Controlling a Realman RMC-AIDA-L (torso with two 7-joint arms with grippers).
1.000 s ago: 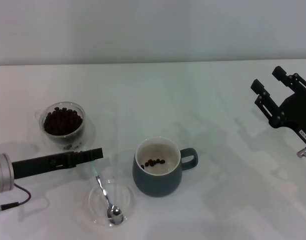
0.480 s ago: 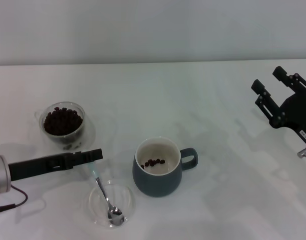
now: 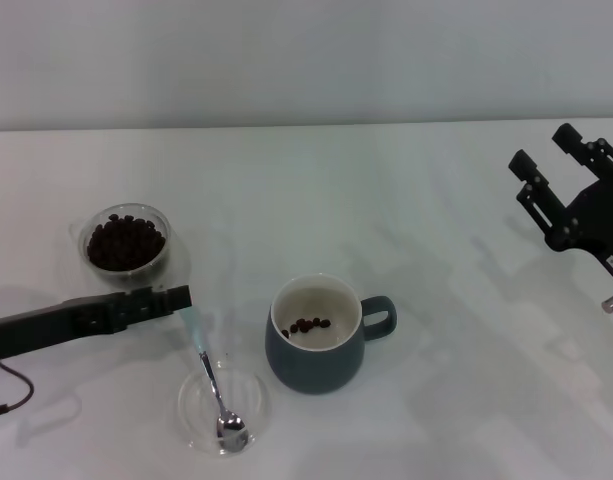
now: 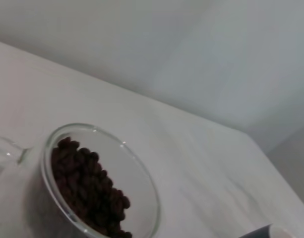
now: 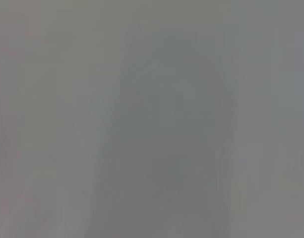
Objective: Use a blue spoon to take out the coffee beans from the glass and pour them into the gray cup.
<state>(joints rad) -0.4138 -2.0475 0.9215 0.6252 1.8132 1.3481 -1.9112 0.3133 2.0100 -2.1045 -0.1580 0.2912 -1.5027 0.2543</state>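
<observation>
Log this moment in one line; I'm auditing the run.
left hand: beside blue spoon | spoon: in dish | gray cup: few beans | right hand: parked

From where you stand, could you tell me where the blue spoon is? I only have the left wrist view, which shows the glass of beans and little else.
Observer: The blue spoon lies with its bowl in a shallow clear dish, handle pointing up toward the left gripper.
Operator: Thank you. Is the left gripper holding it?
Observer: No, the handle lies free just beside the gripper tip.
Operator: And have any beans reached the gray cup?
Observer: Yes, a few coffee beans lie inside the gray cup, which stands to the right of the dish.
Operator: Where is the right arm?
Observer: The right gripper is raised at the far right, open and empty.
</observation>
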